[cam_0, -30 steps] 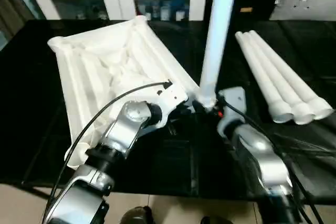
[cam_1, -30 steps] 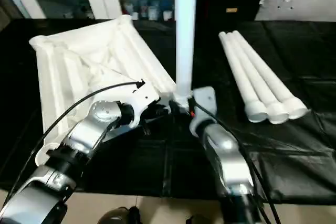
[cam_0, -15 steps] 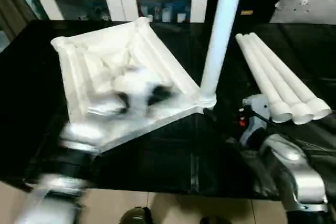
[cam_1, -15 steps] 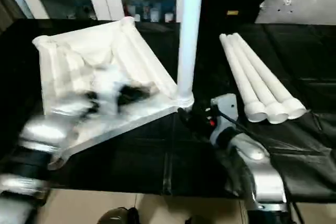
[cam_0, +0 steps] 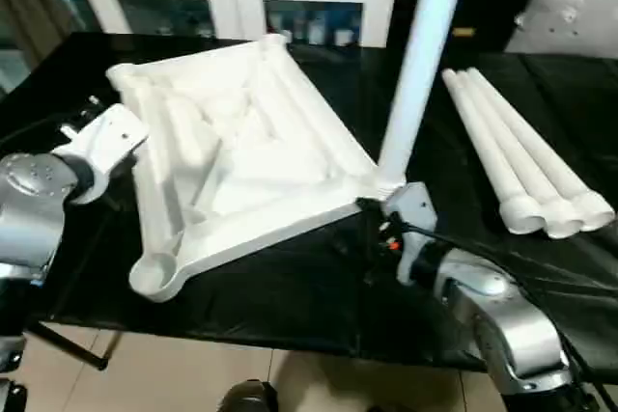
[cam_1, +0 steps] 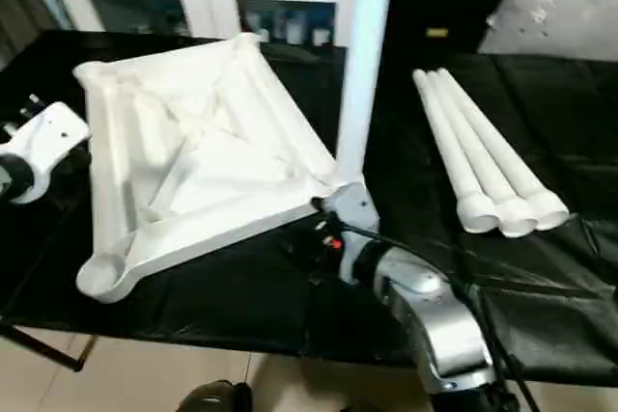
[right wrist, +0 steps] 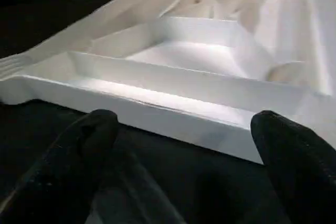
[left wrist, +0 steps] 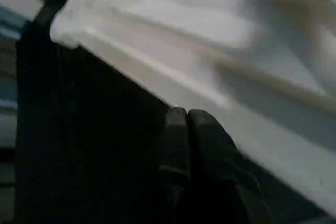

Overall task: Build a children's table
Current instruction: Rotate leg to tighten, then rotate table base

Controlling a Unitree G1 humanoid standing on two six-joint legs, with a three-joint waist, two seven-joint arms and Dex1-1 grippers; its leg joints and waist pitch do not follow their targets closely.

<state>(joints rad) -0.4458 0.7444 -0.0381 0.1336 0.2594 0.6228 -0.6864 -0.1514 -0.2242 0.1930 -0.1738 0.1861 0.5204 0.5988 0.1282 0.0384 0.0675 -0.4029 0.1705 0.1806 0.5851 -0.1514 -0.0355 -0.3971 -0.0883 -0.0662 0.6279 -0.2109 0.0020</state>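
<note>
White top (cam_0: 241,156) upside down on the black bench (cam_0: 290,287), one leg (cam_0: 420,55) upright in its near corner, three legs (cam_0: 521,156) lying right, left gripper (left wrist: 186,121) pinched closed beside the top's edge, right gripper (right wrist: 184,145) spread wide near the socketed corner, holding nothing

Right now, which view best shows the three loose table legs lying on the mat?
The left eye view: the three loose legs lie side by side, whole from tip to open socket end. The right eye view shows them just as fully from slightly aside. Both wrist views look at the table top instead.
</note>
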